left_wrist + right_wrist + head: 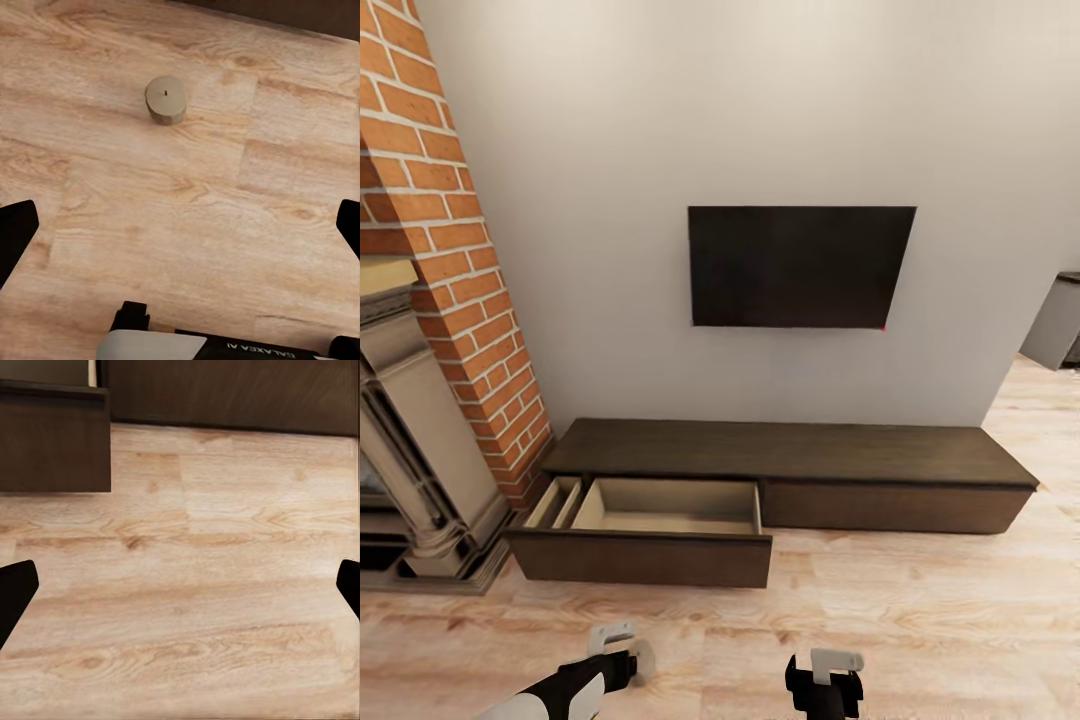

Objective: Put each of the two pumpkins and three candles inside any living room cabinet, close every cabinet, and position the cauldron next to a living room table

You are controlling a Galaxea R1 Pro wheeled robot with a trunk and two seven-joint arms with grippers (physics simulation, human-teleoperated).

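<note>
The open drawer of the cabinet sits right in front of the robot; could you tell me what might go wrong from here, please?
1. The open drawer juts over the floor; driving forward could bump its front.
2. The candle stands alone on the floor under the open left end effector; a careless descent could tip it.
3. The drawer looks empty, and leaving it open would fail the closing step.

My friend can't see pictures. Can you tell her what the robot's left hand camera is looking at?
A short grey-beige candle with a tiny wick stands upright by itself on the light wooden floor. The two dark fingertips of the left gripper poke in at opposite edges of the picture, spread wide apart with nothing between them.
</note>
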